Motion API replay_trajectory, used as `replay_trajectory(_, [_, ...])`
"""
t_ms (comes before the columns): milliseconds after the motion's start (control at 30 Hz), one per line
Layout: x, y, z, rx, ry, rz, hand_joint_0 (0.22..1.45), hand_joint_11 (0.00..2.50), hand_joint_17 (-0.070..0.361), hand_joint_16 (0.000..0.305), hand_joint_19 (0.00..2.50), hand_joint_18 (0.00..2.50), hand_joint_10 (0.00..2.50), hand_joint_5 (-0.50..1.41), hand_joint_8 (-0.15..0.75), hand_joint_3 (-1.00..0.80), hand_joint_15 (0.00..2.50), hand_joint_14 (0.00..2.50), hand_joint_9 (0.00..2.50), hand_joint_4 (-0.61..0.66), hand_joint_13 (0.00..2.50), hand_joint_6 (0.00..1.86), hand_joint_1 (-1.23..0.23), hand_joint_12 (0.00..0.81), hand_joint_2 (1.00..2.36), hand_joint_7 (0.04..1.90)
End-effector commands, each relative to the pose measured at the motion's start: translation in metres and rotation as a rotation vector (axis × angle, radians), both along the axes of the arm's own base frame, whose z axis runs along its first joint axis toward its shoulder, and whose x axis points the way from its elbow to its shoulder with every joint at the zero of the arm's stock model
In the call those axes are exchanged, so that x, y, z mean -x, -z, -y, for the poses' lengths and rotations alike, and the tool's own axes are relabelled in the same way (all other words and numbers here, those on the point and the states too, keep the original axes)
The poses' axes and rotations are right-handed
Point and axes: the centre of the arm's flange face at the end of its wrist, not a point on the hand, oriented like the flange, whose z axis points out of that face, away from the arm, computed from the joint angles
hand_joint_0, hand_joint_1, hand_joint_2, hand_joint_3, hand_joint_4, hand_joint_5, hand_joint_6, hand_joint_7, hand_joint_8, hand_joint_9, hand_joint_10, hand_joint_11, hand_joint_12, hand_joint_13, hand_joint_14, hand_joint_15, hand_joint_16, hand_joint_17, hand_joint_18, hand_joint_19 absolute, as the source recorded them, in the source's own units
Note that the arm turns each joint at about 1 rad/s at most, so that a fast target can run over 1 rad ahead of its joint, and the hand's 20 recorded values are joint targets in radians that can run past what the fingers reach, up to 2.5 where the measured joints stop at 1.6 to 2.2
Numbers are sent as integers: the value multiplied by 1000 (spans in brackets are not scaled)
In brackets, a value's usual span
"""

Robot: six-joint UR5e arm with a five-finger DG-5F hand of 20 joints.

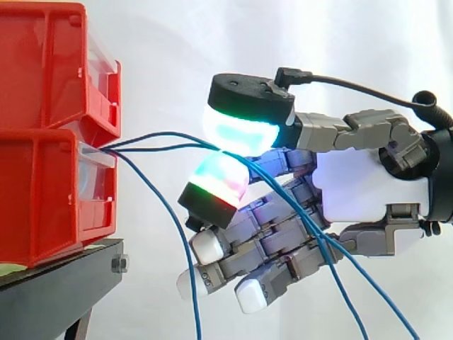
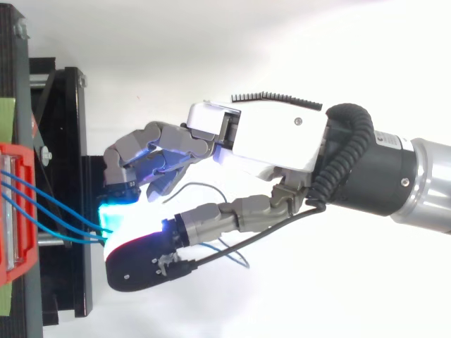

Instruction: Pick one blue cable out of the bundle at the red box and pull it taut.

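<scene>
Several thin blue cables (image 1: pixel 159 134) come out between the two stacked red boxes (image 1: pixel 42 205) at the left of the side view. My hand (image 1: pixel 368 191) reaches in from the right and is shut on one blue cable. The cable is pinched between two glowing pads (image 1: pixel 241 131) a short way from the boxes. It runs nearly straight from the box to the pinch, then trails down to the right across the curled fingers. A second cable runs alongside it; whether it is also pinched I cannot tell. Another blue cable (image 1: pixel 173 227) hangs loose. From above, the hand (image 2: pixel 275 141) sits right of the red box (image 2: pixel 14 211).
The red boxes stand on a black stand (image 1: pixel 64 283), which also shows from above (image 2: pixel 70 176). A white curtain hangs behind everything. Free room lies below the hand and to the right of the stand.
</scene>
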Motion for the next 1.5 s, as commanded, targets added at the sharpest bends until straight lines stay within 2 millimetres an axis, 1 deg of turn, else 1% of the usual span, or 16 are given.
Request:
replay_trajectory(0, [0, 0, 0, 0, 0, 1, 680, 818, 131, 58, 436, 765, 16, -233, 367, -170, 225, 6, 646, 143, 596, 860, -752, 436, 1022, 1205])
replay_trajectory(133, [0, 0, 0, 0, 0, 3, 660, 822, 131, 58, 448, 763, 15, -231, 367, -182, 230, 6, 649, 176, 596, 860, -746, 435, 1021, 1174])
replay_trajectory(167, [0, 0, 0, 0, 0, 3, 627, 808, 131, 58, 458, 761, 13, -226, 373, -232, 237, 6, 657, 194, 596, 854, -722, 436, 1017, 1187])
replay_trajectory(267, [0, 0, -1, 0, -2, 3, 603, 811, 133, 59, 460, 762, 15, -219, 380, -294, 242, 7, 674, 221, 595, 846, -675, 437, 1015, 1177])
replay_trajectory(300, [0, 0, 0, 1, 0, 1, 588, 805, 134, 60, 467, 763, 17, -209, 380, -349, 243, 7, 674, 234, 596, 832, -624, 438, 1011, 1197])
replay_trajectory(500, [0, 0, 0, 1, 0, 2, 538, 814, 140, 62, 470, 782, 15, -202, 402, -492, 247, 6, 705, 257, 609, 823, -548, 451, 1000, 1179])
replay_trajectory(733, [0, 0, 0, 1, 0, 2, 456, 815, 156, 69, 453, 828, 14, -200, 425, -500, 248, 5, 714, 283, 629, 821, -566, 487, 1000, 1159])
replay_trajectory(867, [0, 0, -1, 1, -2, 2, 430, 827, 161, 72, 442, 846, 12, -200, 437, -500, 252, 5, 711, 300, 635, 823, -634, 500, 1000, 1147])
replay_trajectory(900, [0, 0, 0, 1, 0, 2, 436, 824, 159, 71, 445, 840, 13, -201, 431, -500, 251, 6, 705, 292, 630, 821, -681, 496, 1000, 1160])
replay_trajectory(933, [0, 0, -1, 1, -2, 2, 438, 822, 158, 70, 446, 837, 13, -201, 429, -500, 251, 6, 704, 289, 629, 819, -689, 495, 1000, 1169])
replay_trajectory(1000, [0, 0, 0, 1, 0, 2, 490, 831, 147, 65, 458, 792, 16, -206, 401, -500, 252, 6, 673, 262, 606, 814, -753, 471, 1000, 1193])
replay_trajectory(1033, [0, 0, 0, 1, 0, 2, 490, 824, 147, 65, 458, 792, 15, -207, 400, -500, 248, 8, 674, 263, 605, 815, -757, 471, 1000, 1195])
replay_trajectory(1133, [0, 0, 0, 2, 0, -1, 573, 824, 136, 60, 458, 756, 14, -214, 379, -500, 239, 8, 652, 239, 585, 814, -803, 445, 1000, 1224])
replay_trajectory(1300, [0, 0, -1, 0, -2, 3, 609, 818, 132, 59, 471, 756, 16, -208, 373, -409, 239, 7, 666, 230, 591, 836, -748, 437, 1007, 1210])
replay_trajectory(1433, [0, 0, 0, 0, 0, 3, 614, 822, 132, 59, 461, 764, 14, -207, 374, -405, 240, 7, 671, 227, 594, 836, -738, 436, 1008, 1205])
replay_trajectory(1467, [0, 0, -1, 0, -2, 3, 635, 815, 132, 59, 460, 764, 17, -208, 373, -413, 234, 6, 667, 221, 593, 835, -740, 434, 1006, 1212])
